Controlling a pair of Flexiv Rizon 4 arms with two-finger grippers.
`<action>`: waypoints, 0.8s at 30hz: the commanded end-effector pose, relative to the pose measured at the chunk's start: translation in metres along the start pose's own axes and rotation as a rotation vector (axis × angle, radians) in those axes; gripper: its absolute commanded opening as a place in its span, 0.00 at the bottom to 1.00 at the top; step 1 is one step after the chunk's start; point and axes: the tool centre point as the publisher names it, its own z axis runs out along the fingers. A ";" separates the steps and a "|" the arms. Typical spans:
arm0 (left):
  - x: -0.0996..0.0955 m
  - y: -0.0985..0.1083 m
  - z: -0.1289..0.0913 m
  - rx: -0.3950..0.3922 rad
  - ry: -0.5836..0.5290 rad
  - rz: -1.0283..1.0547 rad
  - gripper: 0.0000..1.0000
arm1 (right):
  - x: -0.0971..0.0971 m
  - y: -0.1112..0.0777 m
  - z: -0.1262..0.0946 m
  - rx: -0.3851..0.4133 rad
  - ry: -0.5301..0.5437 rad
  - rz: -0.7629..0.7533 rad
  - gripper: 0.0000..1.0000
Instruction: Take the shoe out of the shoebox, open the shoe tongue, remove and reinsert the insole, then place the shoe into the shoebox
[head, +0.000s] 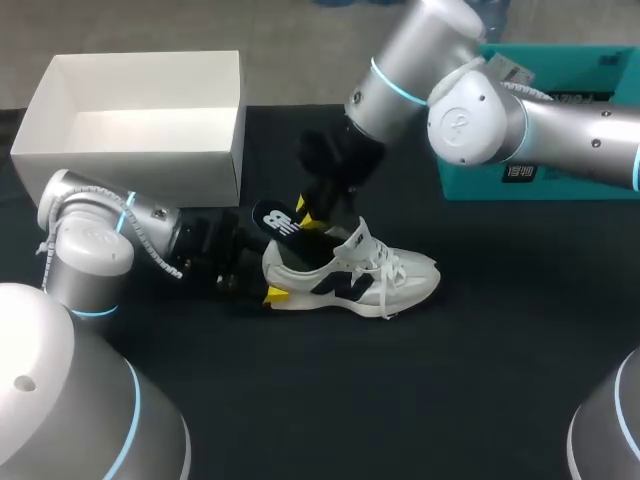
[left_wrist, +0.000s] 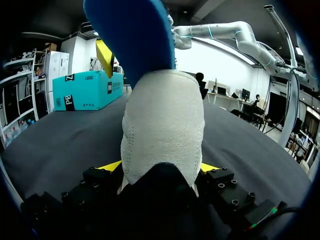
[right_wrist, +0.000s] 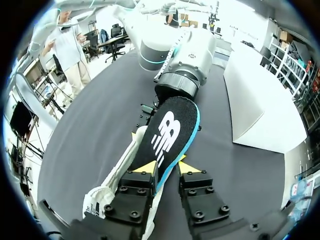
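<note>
Right gripper (right_wrist: 167, 167): slightly open at the insole (right_wrist: 167, 132), one yellow tip on each side of its side edge; the heel end stood out ahead of the fingers.
Left gripper (left_wrist: 160, 167): clamped on the heel (left_wrist: 162, 120) of the shoe (head: 350, 278), a yellow tip at either flank; the sole lay on the table (head: 480, 380), the toe pointing away from this gripper.
Insole, handling: judged thin, light and floppy foam; it would likely bend or fold if pushed from its far end; a hold near the end going in, with a shallow slide along the shoe's floor, seemed the safer way.
Shoe, handling: judged light, with a soft upper over a firmer sole and heel cup; the heel was probably the stiffest place to hold; a pinch on the mesh would likely just crumple it.
Shoebox (head: 140, 175): open and white, beyond the left gripper's arm and well apart from the shoe; thin card, judged easy to shove aside.
Teal box (head: 540, 180): behind the right arm, away from both grippers.
Hidden: how much of the insole sat inside the shoe could not be told; the shoe's interior showed in no view; the left gripper's far finger was covered by the heel in the head view; the left wrist view was mostly filled by the heel.
</note>
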 end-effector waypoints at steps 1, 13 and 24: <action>0.000 0.000 0.000 -0.002 0.000 -0.001 0.00 | 0.001 -0.005 -0.003 -0.033 0.016 -0.001 0.27; 0.000 0.000 0.000 -0.002 0.000 -0.001 0.00 | 0.008 -0.007 0.005 -0.112 0.118 0.021 0.28; 0.000 0.000 0.000 -0.002 0.000 -0.001 0.00 | 0.013 -0.010 0.016 -0.139 0.125 0.042 0.25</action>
